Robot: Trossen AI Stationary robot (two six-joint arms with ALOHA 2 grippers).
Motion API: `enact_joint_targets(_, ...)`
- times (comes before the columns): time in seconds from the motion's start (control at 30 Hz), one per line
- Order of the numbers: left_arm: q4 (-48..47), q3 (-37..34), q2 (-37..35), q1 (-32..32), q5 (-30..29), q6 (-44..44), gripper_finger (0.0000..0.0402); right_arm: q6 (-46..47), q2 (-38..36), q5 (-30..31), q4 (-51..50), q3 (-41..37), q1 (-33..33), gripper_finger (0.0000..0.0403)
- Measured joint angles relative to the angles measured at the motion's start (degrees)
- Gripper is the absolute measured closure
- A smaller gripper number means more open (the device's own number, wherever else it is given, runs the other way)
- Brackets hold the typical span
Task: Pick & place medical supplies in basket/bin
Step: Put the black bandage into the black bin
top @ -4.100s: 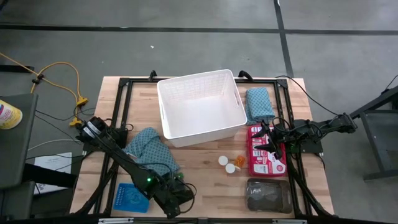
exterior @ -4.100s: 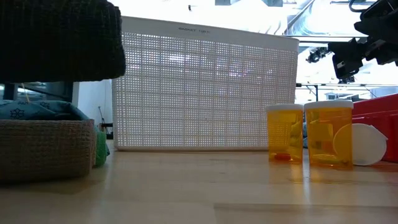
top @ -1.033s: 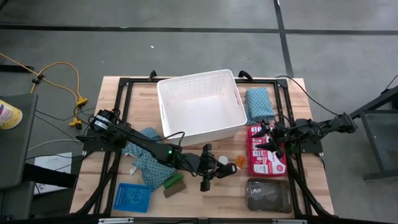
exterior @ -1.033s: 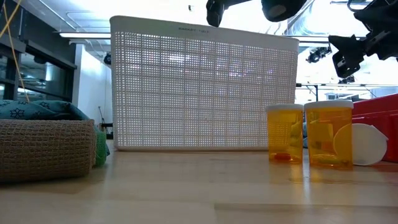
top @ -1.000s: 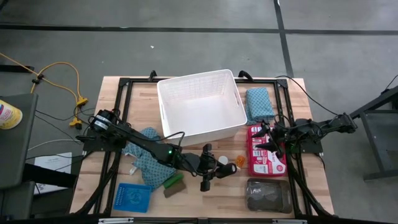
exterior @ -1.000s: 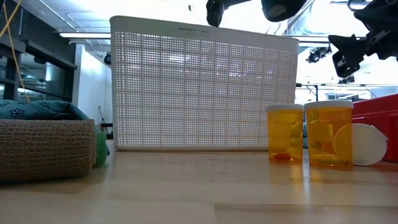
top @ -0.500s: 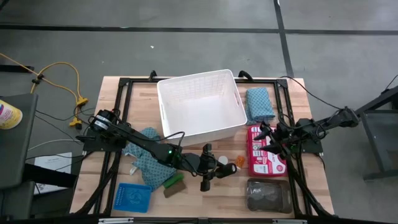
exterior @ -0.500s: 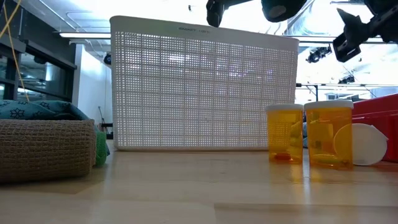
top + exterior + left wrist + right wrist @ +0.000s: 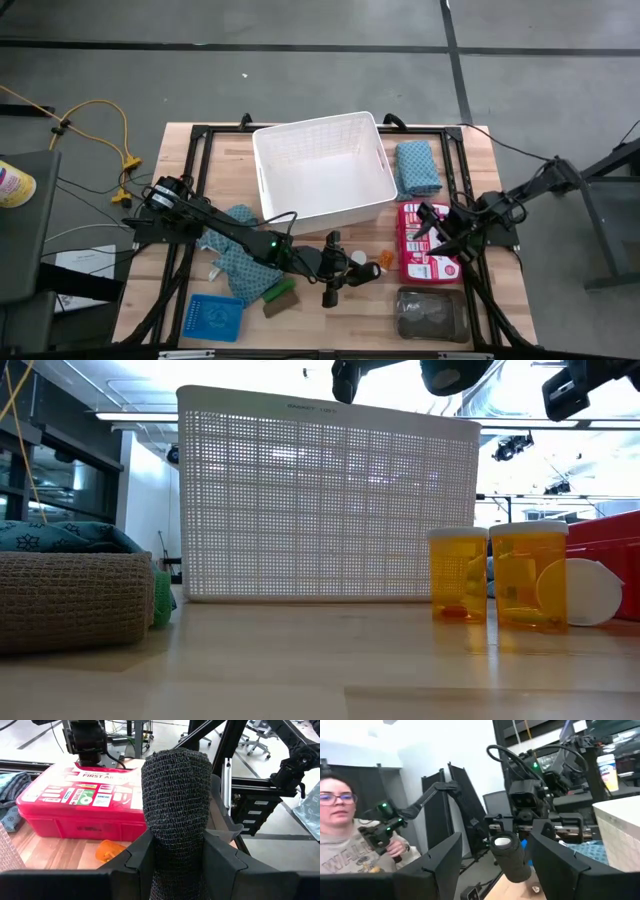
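Since the previous frames the right gripper (image 9: 437, 232) has swung lower in the overhead frame and risen toward the top right edge of the table-level frame, while the left arm has risen and moved to the right. Nearest the bottom of the overhead frame lie the small blue mesh tray (image 9: 214, 318) at lower left and the grey see-through tray (image 9: 430, 313) at lower right.

Just above them, at lower centre, the left gripper (image 9: 352, 272) is clamped on a dark roll of bandage (image 9: 174, 807), which stands up between its fingers (image 9: 141, 854) (the wrist camera shows this plainly). Three orange pill bottles (image 9: 493, 588) with white caps (image 9: 591, 593) sit on the table just right of that gripper.

Right of them lies the red first-aid box (image 9: 420, 243), with the right gripper hovering over its right side, fingers spread and empty. One teal patterned cloth (image 9: 243, 250) sits left of centre under the left arm, with a green piece (image 9: 281, 288) at its lower edge.

Farther up, the white basket (image 9: 322, 168) fills the upper centre, well apart from the held roll. A second teal cloth (image 9: 416, 167) lies right of the basket.
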Motion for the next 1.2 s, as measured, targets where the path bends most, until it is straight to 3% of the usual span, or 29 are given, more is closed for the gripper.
enact_joint_targets(0.23, 0.0, 0.02, 0.0, 0.0, 0.0, -0.07, 0.0276, -2.04, 7.06, 2.73, 4.33, 2.83, 2.88, 0.0186)
enact_joint_targets(0.47, 1.17, -0.01, 0.0, 0.0, 0.0, -0.24, 0.0276, -10.54, 19.26, 7.16, 1.22, 13.07, 7.43, 0.0186)
enact_joint_targets(0.73, 8.42, -0.01, 0.0, -0.24, 2.41, 1.81, 0.0276, -21.98, 33.48, 20.0, -8.16, 24.84, 12.12, 0.0186)
enact_joint_targets(0.93, 13.46, -0.01, 0.0, -1.91, 2.93, 6.41, 0.0276, -24.55, 35.39, 30.43, -12.63, 28.75, 15.69, 0.0186)
enact_joint_targets(1.2, 19.1, -0.01, 0.0, -3.11, -0.23, 11.85, 0.0276, -20.66, 35.39, 30.81, -13.21, 28.96, 17.96, 0.0186)
